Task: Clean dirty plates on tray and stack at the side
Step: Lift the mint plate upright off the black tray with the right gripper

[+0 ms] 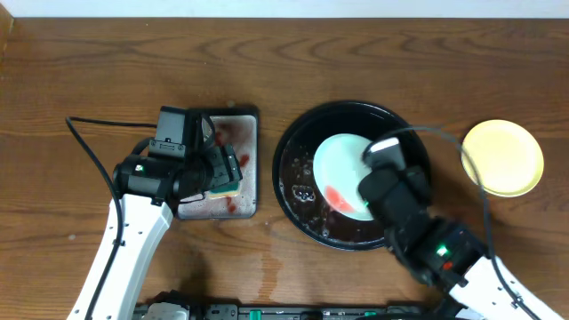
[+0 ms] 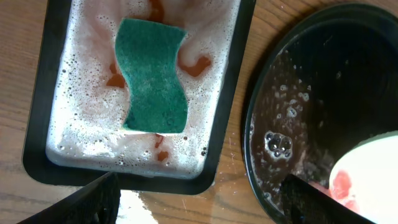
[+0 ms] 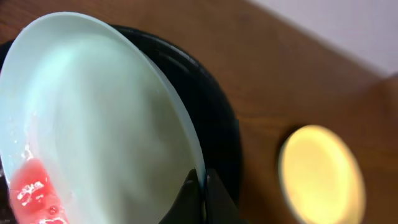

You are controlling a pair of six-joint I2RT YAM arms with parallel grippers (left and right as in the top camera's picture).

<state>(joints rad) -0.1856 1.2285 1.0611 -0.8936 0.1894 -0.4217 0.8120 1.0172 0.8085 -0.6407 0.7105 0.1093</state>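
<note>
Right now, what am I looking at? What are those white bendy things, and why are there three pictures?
Those are two robot arms, each ending in a two-finger pincher called a gripper. One picture is taken from above the table; the other two come from little cameras on the arms' wrists. On the table sit a big round black tray, a small rectangular tray of pinkish foam with a green sponge lying in it, and a yellow plate to one side. The right gripper pinches the rim of a pale plate smeared with red sauce, tilting it up over the black tray. The left gripper hangs open above the sponge, holding nothing.
</note>
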